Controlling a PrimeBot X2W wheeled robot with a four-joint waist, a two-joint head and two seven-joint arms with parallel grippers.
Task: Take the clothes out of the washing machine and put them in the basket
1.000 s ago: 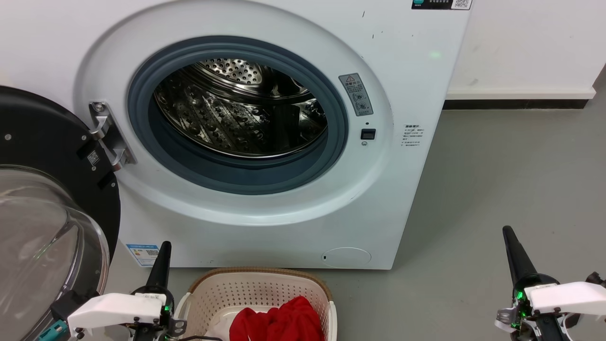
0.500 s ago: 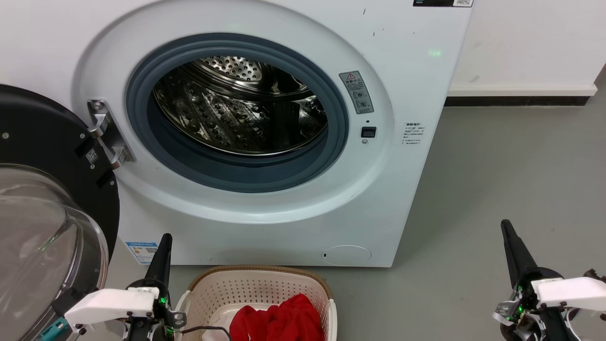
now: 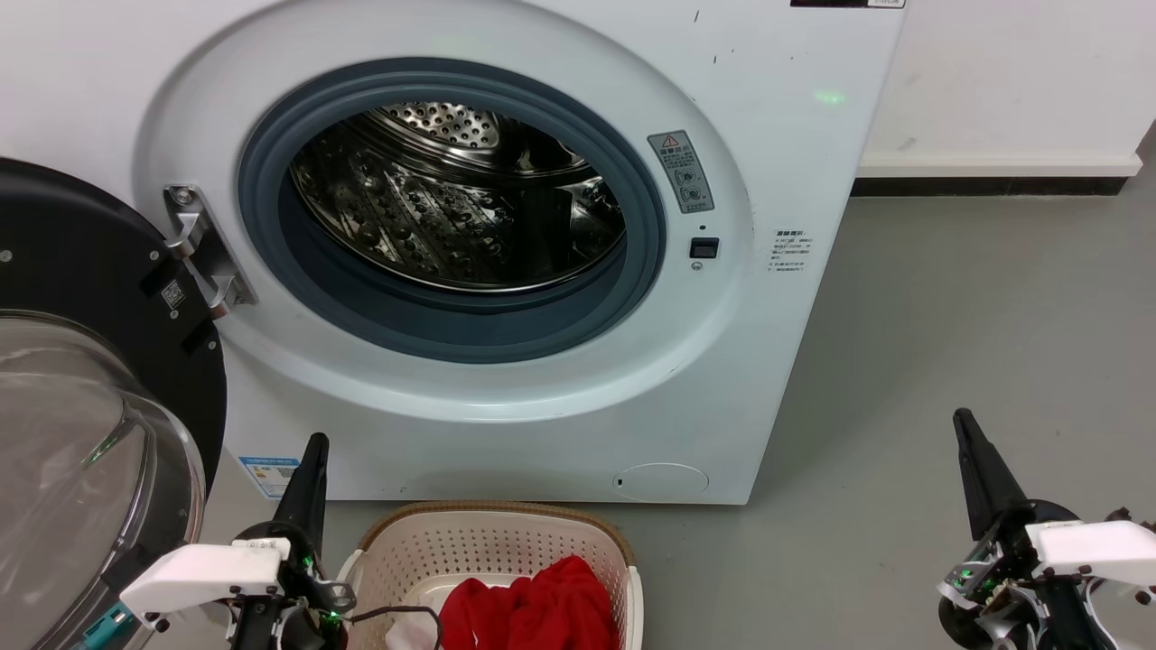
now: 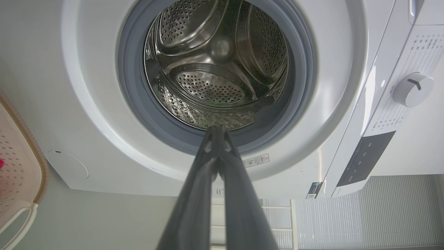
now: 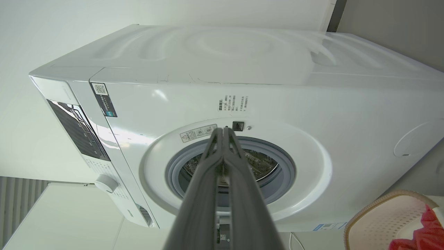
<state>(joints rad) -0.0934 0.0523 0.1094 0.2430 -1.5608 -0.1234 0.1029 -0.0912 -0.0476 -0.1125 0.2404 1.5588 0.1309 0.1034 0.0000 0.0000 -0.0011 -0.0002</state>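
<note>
Holding low with fingers pressed together, left gripper [image 3: 315, 442] and right gripper [image 3: 960, 417] barely shift beyond slight camera drift; washing machine [image 3: 777, 135] drum [image 3: 456, 194] looks empty, red clothes [image 3: 533, 609] lie in basket [image 3: 488, 516], task likely complete.

I'm seeing the basket [image 3: 492, 542] and red clothes [image 3: 533, 614] running off the head view's bottom edge; the gasket [image 3: 452, 329] is hiding the drum [image 3: 452, 217] floor; the warning sticker [image 3: 680, 171] print is proving unreadable.

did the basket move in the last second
No. The basket stays just below the washer's round cap; only the camera shifted slightly.
</note>
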